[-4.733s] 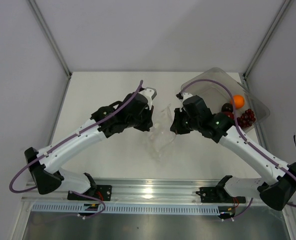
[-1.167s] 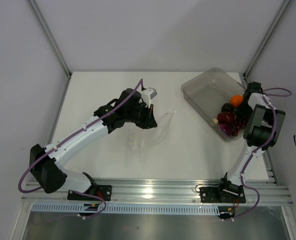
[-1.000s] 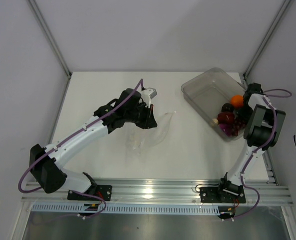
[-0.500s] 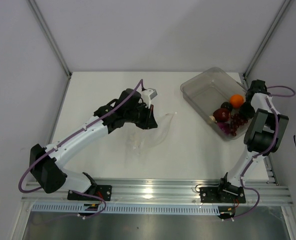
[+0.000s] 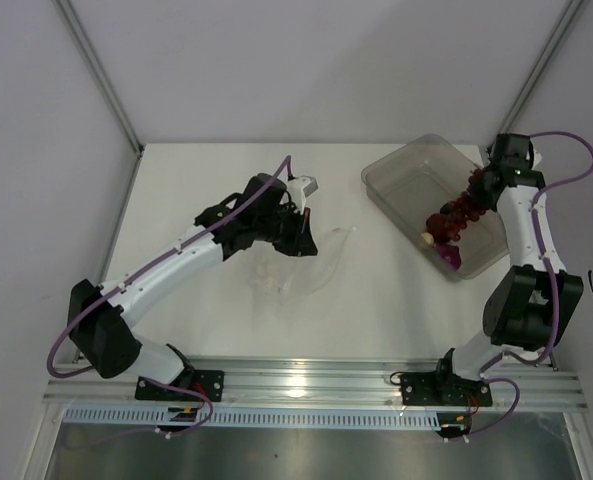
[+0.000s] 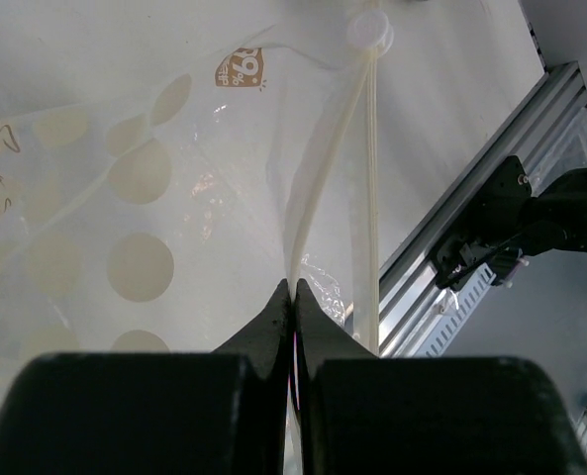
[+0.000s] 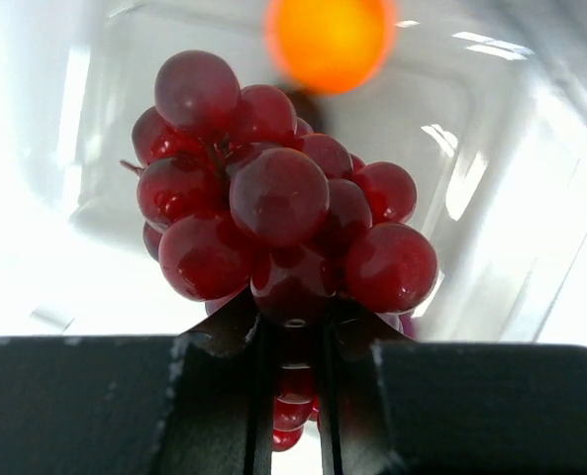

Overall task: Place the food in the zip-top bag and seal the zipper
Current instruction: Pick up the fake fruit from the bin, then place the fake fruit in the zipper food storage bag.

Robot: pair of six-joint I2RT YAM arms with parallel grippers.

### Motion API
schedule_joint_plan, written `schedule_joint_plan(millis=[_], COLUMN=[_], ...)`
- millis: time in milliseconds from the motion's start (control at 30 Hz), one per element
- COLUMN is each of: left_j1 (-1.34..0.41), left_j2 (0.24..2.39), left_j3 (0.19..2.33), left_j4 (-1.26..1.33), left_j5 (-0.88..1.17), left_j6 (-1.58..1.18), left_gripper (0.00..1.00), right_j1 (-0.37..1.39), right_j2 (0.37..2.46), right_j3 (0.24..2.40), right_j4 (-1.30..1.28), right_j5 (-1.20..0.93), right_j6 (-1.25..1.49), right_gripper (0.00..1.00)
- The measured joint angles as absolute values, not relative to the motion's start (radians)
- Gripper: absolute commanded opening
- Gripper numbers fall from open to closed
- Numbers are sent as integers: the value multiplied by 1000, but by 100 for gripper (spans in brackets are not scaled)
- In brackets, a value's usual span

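Since half a second ago, the right arm has straightened toward the back of the table point(image 5: 176, 200), and the bunch of dark red grapes point(image 7: 273, 208) has come up off the other fruit with it.

Nearest, the rail point(image 5: 306, 385) runs along the table's front edge. At the table's middle hangs the zip-top bag point(image 6: 125, 198), clear with pale dots. The left gripper point(image 6: 293, 292) sits partway along the bag's top edge in the top view, its fingers pressed together on the bag's edge where the zipper point(image 6: 318, 198) runs away toward 12 o'clock in the wrist view.

Farther off, at 2 o'clock from the table's centre, stands the clear bin point(image 5: 401, 185). A purple-red ball point(image 5: 449, 258) rests in its near corner. The right gripper point(image 7: 291, 327) pinches the grapes at the bunch's upper end and holds them over the bin. The orange ball point(image 7: 330, 40) lies beyond them at 12 o'clock in the wrist view, inside the bin.
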State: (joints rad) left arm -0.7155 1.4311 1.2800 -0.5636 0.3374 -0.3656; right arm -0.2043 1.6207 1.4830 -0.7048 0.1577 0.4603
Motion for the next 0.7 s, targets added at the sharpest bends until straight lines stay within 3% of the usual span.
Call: schedule_joint_plan(millis=[400,700], left_j1=[-700,-698], left_j2=[1460,1489], left_j3=[1380,1388], left_j4=[-633,-667], left_j5=[402,457], left_j6=[-363,-366], left_gripper=[1,1], right_j1=[163,440], right_j2=[1291,1074], right_j3=[1493,1427], right_j4=[-717,-577], right_j5=[15,-104], right_j6=[437,432], right_gripper=[0,0])
